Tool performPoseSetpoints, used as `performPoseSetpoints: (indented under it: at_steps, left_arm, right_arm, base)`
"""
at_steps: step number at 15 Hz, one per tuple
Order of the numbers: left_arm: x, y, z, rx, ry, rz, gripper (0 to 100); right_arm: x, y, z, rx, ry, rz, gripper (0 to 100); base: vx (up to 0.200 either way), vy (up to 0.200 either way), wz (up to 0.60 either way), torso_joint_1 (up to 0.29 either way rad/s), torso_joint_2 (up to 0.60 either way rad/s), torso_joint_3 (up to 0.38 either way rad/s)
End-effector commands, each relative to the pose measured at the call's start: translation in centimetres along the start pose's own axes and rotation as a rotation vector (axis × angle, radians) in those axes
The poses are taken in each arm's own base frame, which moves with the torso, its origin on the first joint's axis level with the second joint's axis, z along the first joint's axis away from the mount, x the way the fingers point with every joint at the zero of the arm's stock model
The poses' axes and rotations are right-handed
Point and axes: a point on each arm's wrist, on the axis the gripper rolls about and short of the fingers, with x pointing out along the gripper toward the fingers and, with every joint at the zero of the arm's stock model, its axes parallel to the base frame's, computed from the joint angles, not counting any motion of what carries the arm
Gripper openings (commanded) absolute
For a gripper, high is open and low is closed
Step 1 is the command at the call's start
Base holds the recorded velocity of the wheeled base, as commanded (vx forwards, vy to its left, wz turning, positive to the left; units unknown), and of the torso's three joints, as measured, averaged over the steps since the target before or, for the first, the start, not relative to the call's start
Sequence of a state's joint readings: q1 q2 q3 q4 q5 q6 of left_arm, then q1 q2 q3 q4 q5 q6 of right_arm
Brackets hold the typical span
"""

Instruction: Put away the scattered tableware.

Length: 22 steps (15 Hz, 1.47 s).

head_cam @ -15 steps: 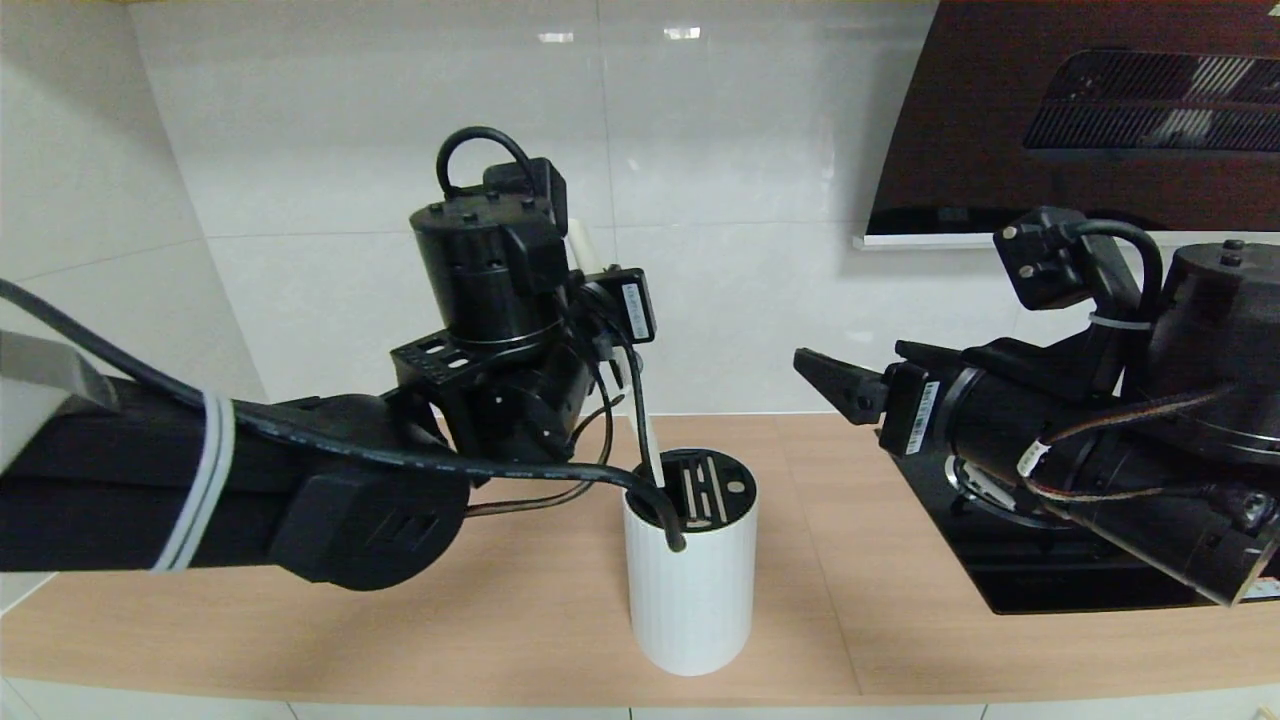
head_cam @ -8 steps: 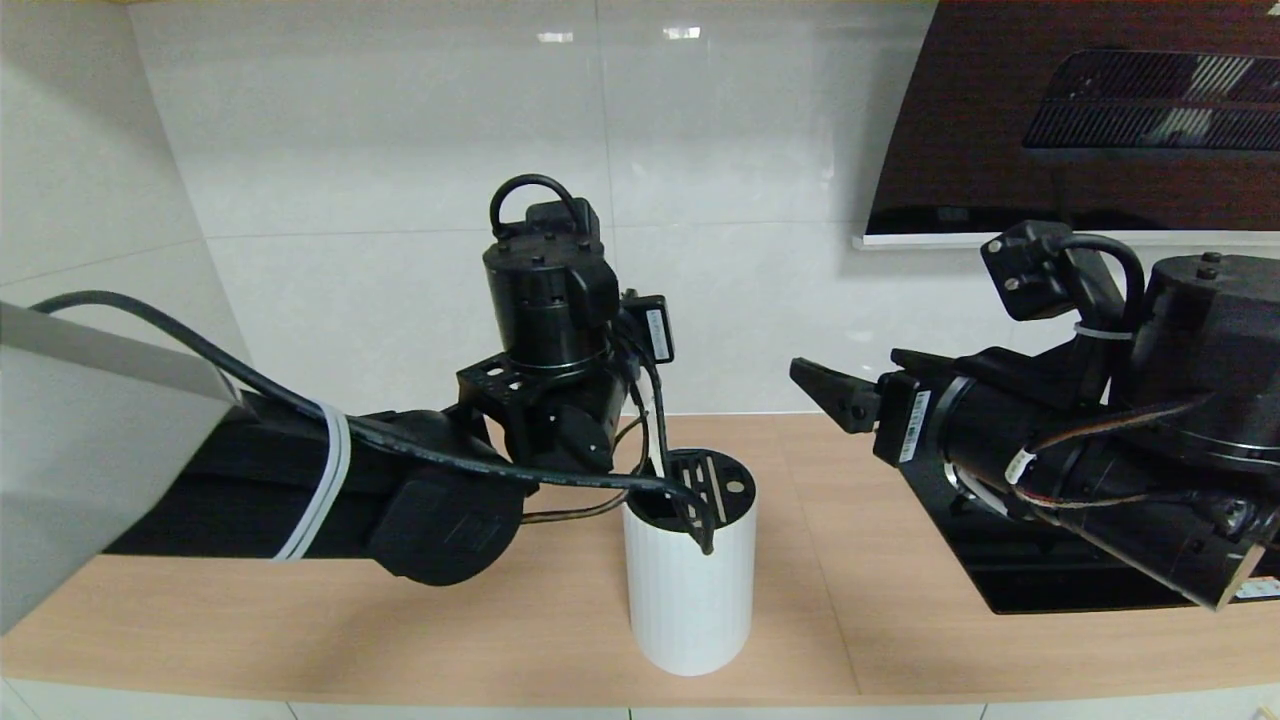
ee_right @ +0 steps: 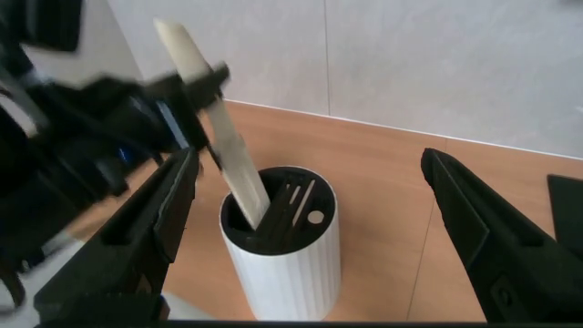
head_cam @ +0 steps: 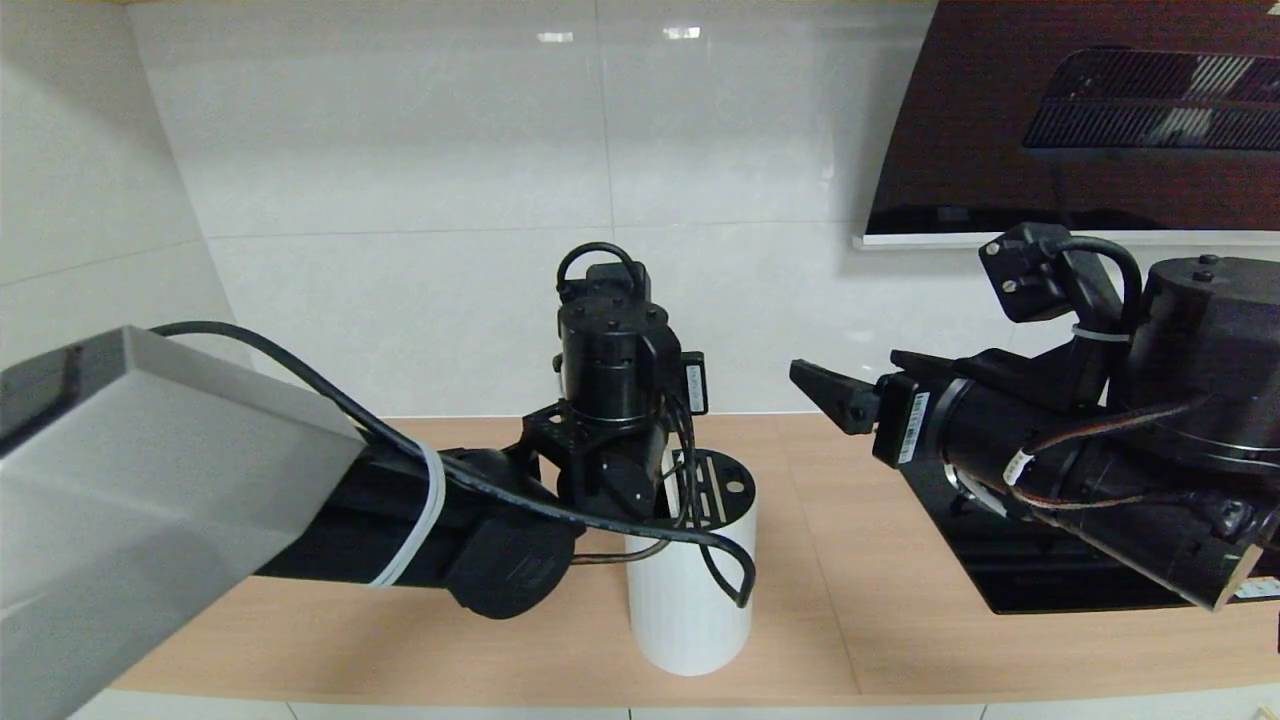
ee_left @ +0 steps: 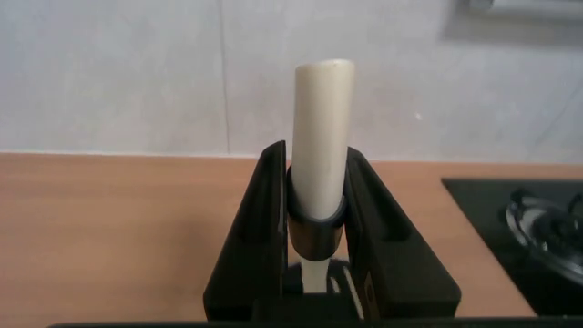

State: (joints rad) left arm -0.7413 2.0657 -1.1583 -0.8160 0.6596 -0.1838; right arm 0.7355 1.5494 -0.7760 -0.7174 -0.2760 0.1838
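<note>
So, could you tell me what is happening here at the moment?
The left pincer is shut on a cream-handled knife, with its blade tip already inside the black top of the white holder on the wooden counter. The right pincer hangs open and empty to the holder's right, near the hob.
</note>
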Motion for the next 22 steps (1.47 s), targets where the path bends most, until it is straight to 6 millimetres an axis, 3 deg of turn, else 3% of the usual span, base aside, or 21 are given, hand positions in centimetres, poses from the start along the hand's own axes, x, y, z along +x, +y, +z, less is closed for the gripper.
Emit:
performPoseSetpoints:
  at_steps: [1, 4, 9, 18, 19, 22]
  left_arm:
    - [0.3, -0.2, -1.4, 0.019, 0.028, 0.001, 0]
    - [0.9, -0.3, -3.8, 0.054, 0.076, 0.007, 0]
    - [0.7, -0.4, -5.4, 0.047, 0.123, -0.029, 0]
    - [0.5, -0.5, -5.4, 0.039, 0.129, -0.039, 0]
    - [0.5, -0.4, -5.5, 0.040, 0.131, -0.039, 100]
    - [0.4, -0.4, -5.1, 0.034, 0.123, -0.040, 100]
  right_arm:
    - [0.1, 0.0, -0.1, -0.001, 0.004, -0.002, 100]
    - [0.0, 0.0, -0.2, -0.001, 0.005, 0.000, 100]
    - [0.0, -0.1, -0.2, -0.002, 0.006, -0.002, 100]
    - [0.0, -0.1, -0.4, -0.018, 0.014, 0.000, 100]
    - [-0.1, -0.1, -0.5, -0.020, 0.016, -0.001, 100]
    - [-0.1, -0.1, -0.5, -0.020, 0.016, -0.001, 100]
  base:
    - [0.000, 0.000, 0.00, 0.000, 0.00, 0.000]
    - [0.000, 0.000, 0.00, 0.000, 0.00, 0.000]
    - [0.000, 0.000, 0.00, 0.000, 0.00, 0.000]
    - [0.000, 0.000, 0.00, 0.000, 0.00, 0.000]
    - [0.000, 0.000, 0.00, 0.000, 0.00, 0.000]
    - [0.000, 0.000, 0.00, 0.000, 0.00, 0.000]
